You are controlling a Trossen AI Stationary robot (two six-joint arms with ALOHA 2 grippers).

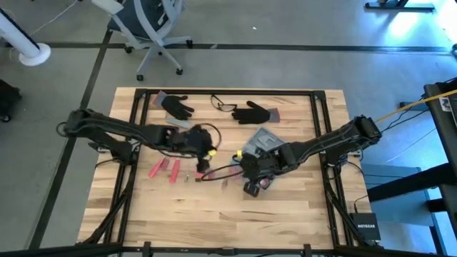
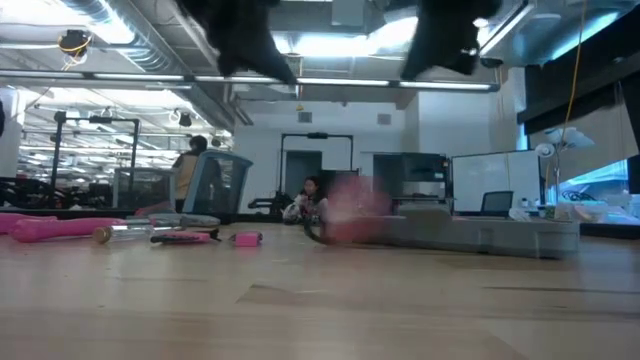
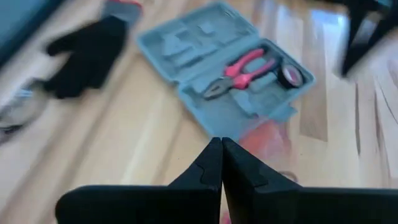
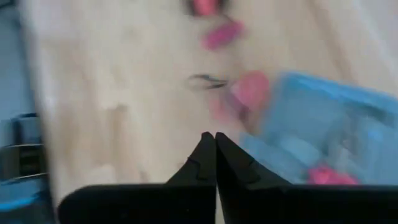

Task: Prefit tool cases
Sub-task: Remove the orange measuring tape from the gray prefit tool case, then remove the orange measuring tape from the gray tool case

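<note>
Clearly rigid, light moulded plastic: tool case (image 3: 224, 68) lying open on desk (image 1: 285, 207) beside right pincer (image 1: 251, 187), pliers (image 3: 244, 70) already slotted. Best gripped by an outer rim, hinge floppy. Both left pincer (image 1: 203, 165) and right pressed closed, empty.

Count of things on the bench (image 1: 285, 214)

One grey-blue tool case (image 1: 263, 140) lies open, and the left wrist view shows one pair of red-handled pliers (image 3: 239, 73) and one dark round roll (image 3: 290, 75) seated in its slots. Two black gloves lie at the far side, one (image 1: 176, 106) to the left and one (image 1: 253, 112) to the right, with one pair of glasses (image 1: 223, 104) between them. Three loose red-handled tools (image 1: 166, 169) lie side by side near the left arm. Two arms reach in, each with one claw: left claw (image 1: 202, 165), right claw (image 1: 251, 187). Two people (image 2: 190, 165) show in the room behind.
</note>
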